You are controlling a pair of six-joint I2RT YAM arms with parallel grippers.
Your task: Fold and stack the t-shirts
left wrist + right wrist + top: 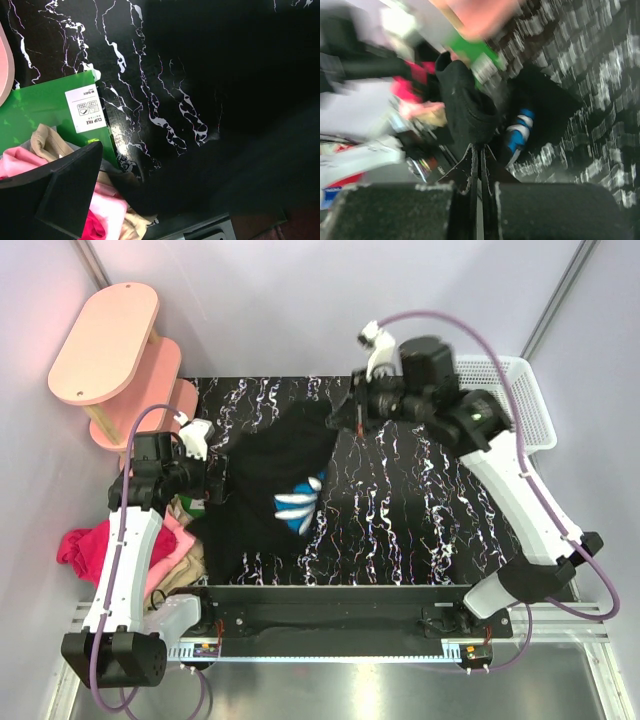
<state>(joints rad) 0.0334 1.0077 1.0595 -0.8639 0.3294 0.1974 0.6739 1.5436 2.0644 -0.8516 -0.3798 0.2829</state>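
The working surface is a table (420, 510) with a black top, crossed by thin white veins like marble, and it shines a little under the light. Around it the walls are pale and plain, with slim metal posts going up in the far corners. A grey metal rail runs along the near edge, where the two arm bases are fixed. At the far left stands a pink shelf (105, 340) with rounded boards. At the far right a white basket (520, 390) sits just beside the table. The black t-shirt (265, 470) lies spread and a bit crumpled on the left half of the top, and its blue and white print (300, 502) faces up. The right gripper (356, 418) is over the far middle of the table, its jaws pressed together on the far edge of this shirt; in the right wrist view, black cloth bunches just beyond the closed tips. The left gripper (207, 478) stays low at the shirt's left side, jaws wide apart and holding nothing. At the left border of the table there is a loose pile: a magenta t-shirt (85, 545), a pink t-shirt (178, 535) and a tan t-shirt (188, 565). A green packet (40, 110) with a white label (86, 107) lies flat on the top, partly under this pile.
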